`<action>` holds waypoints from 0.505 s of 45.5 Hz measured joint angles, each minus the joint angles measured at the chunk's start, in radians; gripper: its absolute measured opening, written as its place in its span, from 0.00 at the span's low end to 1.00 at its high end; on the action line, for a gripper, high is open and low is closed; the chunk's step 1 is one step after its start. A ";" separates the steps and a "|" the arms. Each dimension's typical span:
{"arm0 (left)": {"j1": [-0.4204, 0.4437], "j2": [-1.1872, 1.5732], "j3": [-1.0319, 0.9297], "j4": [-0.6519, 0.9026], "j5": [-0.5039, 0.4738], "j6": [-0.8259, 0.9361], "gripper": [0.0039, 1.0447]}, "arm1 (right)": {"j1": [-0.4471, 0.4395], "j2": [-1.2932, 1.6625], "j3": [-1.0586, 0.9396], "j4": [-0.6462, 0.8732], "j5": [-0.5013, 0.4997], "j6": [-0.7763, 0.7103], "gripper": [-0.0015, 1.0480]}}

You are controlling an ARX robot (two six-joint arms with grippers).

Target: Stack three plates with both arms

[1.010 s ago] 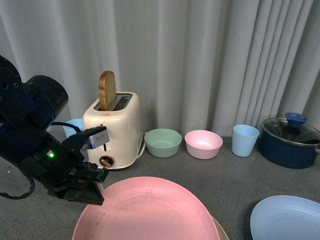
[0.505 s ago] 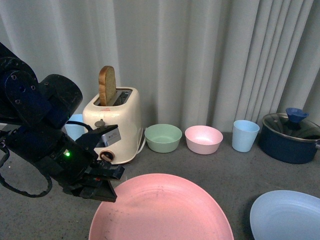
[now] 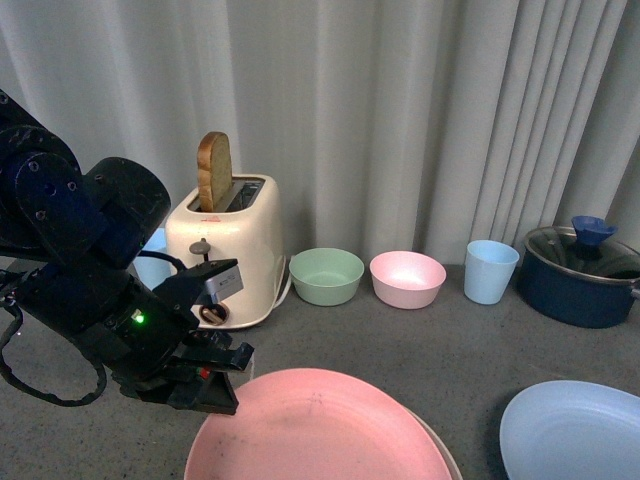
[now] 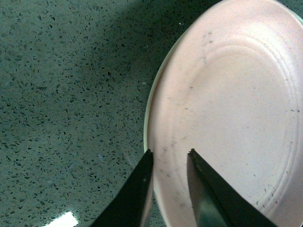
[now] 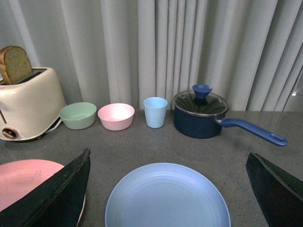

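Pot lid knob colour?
Knob is blue; clearest in the right wrist view.

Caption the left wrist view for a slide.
Left gripper holds the pink plate by its rim over a cream plate on the speckled counter.

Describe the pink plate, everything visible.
The pink plate is large, round, shallow and matte, with faint concentric rings and small dark specks on its face. It sits about level over the grey speckled counter, above a cream plate whose rim peeks out beside it; contact between them can't be confirmed. The left tool appears to clamp its rim, one finger inside, one outside.
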 joint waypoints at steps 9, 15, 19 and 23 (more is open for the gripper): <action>0.005 -0.001 0.004 0.000 0.007 -0.009 0.50 | 0.000 0.000 0.000 0.000 0.000 0.000 0.93; 0.018 -0.024 0.016 0.000 0.014 -0.009 0.74 | 0.000 0.000 0.000 0.000 0.000 0.000 0.93; 0.026 -0.049 0.016 0.013 0.016 -0.009 0.84 | 0.000 0.000 0.000 0.000 0.000 0.000 0.93; 0.043 -0.127 -0.012 0.072 0.003 0.004 0.94 | 0.000 0.000 0.000 0.000 0.000 0.000 0.93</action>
